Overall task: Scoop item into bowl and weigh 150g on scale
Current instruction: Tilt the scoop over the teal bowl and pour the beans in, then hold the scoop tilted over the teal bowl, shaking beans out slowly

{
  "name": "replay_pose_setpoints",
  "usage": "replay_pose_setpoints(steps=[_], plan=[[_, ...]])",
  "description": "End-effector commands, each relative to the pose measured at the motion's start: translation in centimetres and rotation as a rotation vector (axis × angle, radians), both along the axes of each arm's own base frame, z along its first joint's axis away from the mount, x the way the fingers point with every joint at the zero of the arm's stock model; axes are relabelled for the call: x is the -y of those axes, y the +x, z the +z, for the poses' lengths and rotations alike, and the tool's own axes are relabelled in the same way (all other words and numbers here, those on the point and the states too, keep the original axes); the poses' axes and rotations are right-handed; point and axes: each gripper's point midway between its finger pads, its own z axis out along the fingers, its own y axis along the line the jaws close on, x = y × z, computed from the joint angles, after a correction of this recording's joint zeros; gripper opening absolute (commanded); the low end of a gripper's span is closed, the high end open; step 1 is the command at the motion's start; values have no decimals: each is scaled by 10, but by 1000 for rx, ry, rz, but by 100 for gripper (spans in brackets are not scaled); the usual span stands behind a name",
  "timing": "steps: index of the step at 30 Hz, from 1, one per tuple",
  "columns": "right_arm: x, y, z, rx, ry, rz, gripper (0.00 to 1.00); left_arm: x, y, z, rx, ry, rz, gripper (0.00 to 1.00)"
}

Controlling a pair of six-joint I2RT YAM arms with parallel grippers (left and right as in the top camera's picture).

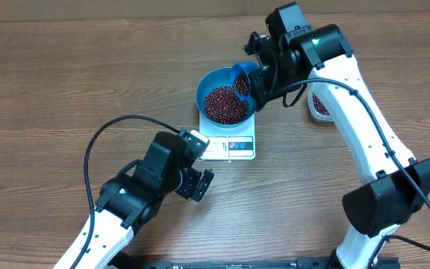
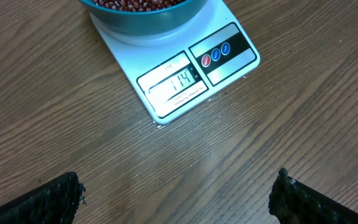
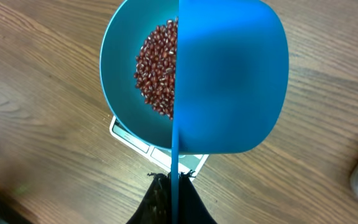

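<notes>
**Bean Weighing: Station State**

The beans (image 3: 157, 74) lie heaped in the blue bowl (image 3: 120, 87), which sits on the white scale (image 2: 166, 93). You find this stack to the left of the right gripper (image 3: 173, 186). Its fingers are clamped on the thin handle of the blue scoop (image 3: 229, 81), which hangs tilted over the bowl.

The left gripper (image 2: 178, 185) holds nothing, its fingers spread wide above the table (image 2: 303, 124). The scale display lies ahead of those fingers, apart from them, and reads 114.

A clear tub (image 1: 320, 104) sits to the right of the right fingers.
</notes>
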Motion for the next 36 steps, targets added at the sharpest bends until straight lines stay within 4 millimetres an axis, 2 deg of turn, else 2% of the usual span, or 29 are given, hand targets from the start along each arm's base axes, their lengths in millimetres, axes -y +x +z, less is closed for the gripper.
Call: replay_pose_setpoints(steps=[1, 10, 36], plan=[[-2, 7, 27, 121, -29, -3, 4, 0, 0, -3, 1, 14, -10, 100], [-11, 10, 28, 187, -95, 16, 4, 0, 0, -3, 0, 15, -10, 100], [-10, 11, 28, 229, -159, 53, 4, 0, 0, -3, 0, 15, -10, 100]])
